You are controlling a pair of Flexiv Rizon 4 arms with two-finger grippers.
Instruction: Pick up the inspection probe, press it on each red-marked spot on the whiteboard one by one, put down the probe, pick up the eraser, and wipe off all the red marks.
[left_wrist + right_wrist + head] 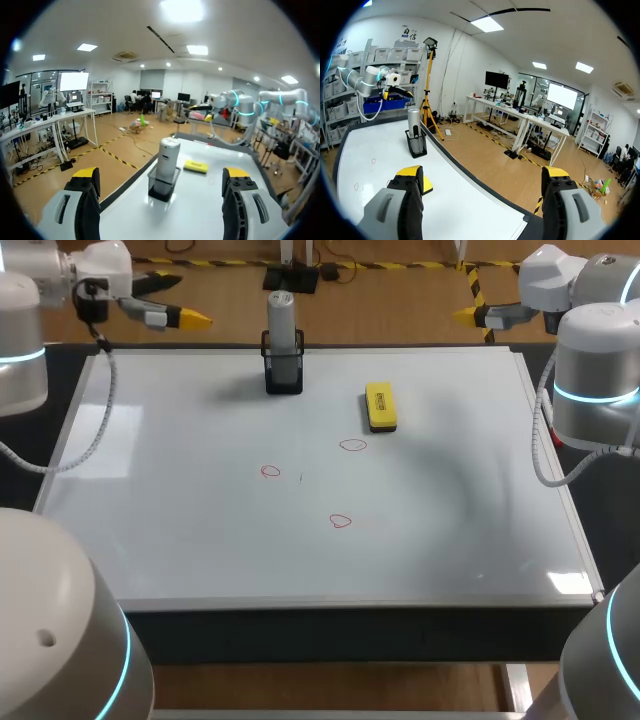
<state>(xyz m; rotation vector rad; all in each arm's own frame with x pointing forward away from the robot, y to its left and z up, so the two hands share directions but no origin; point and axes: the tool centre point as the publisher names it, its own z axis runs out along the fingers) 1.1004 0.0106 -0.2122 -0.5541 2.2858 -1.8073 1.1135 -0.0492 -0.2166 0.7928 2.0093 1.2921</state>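
Grey cylindrical probe upright in black holder

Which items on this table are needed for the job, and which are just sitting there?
Needed: inspection probe, yellow eraser, whiteboard, three red marks.
Just there: black holder the probe stands in.

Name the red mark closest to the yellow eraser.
The rightmost red mark, just in front of the eraser; the left mark and front mark lie farther off.
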